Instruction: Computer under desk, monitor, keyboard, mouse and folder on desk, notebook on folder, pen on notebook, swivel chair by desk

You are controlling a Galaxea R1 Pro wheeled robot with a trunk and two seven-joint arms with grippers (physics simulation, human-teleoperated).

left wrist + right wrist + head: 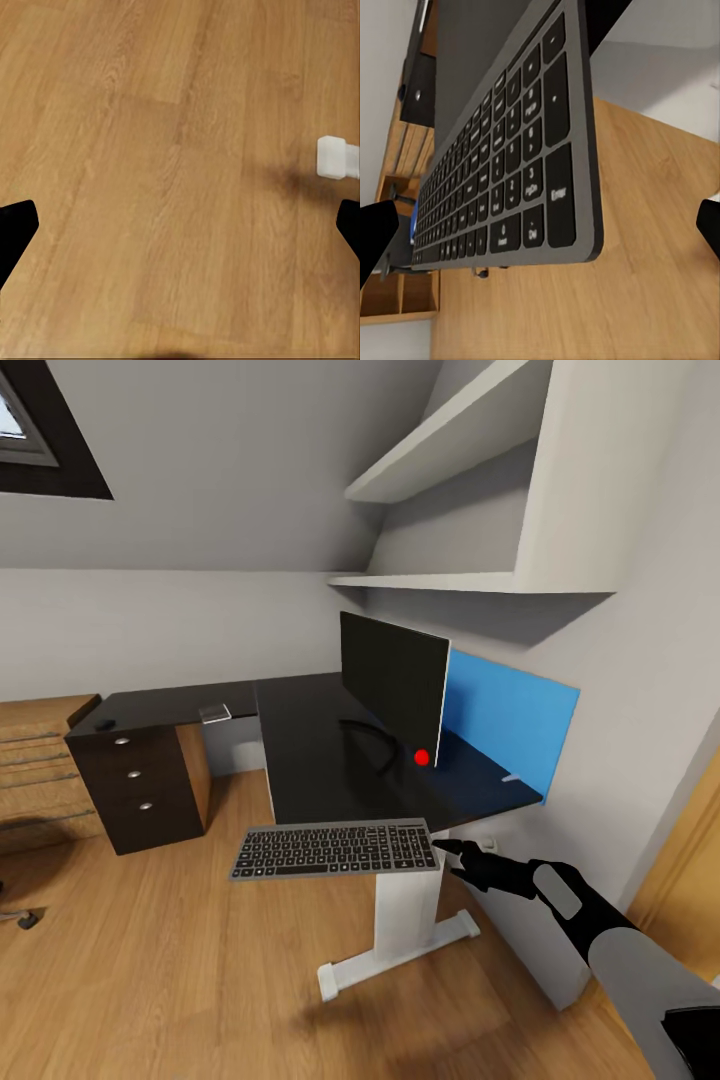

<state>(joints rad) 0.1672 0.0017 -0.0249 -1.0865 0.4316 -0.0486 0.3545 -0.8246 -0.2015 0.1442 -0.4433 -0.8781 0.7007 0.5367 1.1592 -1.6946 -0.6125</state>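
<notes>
Black glossy desk [310, 750]: L-shaped top on white legs, against the grey wall on the right of the head view.
Monitor: wide flat black screen with a white edge [392, 682], upright on the desk on a thin black stem, a red dot at its lower near corner.
Blue panel [508, 722]: bright blue flat sheet standing behind the monitor against the wall; I cannot tell what it is.
Keyboard: slim grey keyboard with dark keys [335, 848], level, at the desk's near edge, most of it jutting out over the wood-plank floor [200, 970]; whether it rests on the edge I cannot tell.
My right claw [452, 851]: black, at the keyboard's right end; its tips reach that end, and my right wrist view shows the dark fingers [375, 238] spread wide either side of the keyboard, so nothing is pinched.
My left claw [180, 225]: spread apart, both tips at the frame's edges over bare floor, near a white desk foot [335, 157].
Drawer unit [140, 775]: dark, three round knobs, under the desk's far left wing.
Shelves [470, 510]: white, on the wall above the monitor.
</notes>
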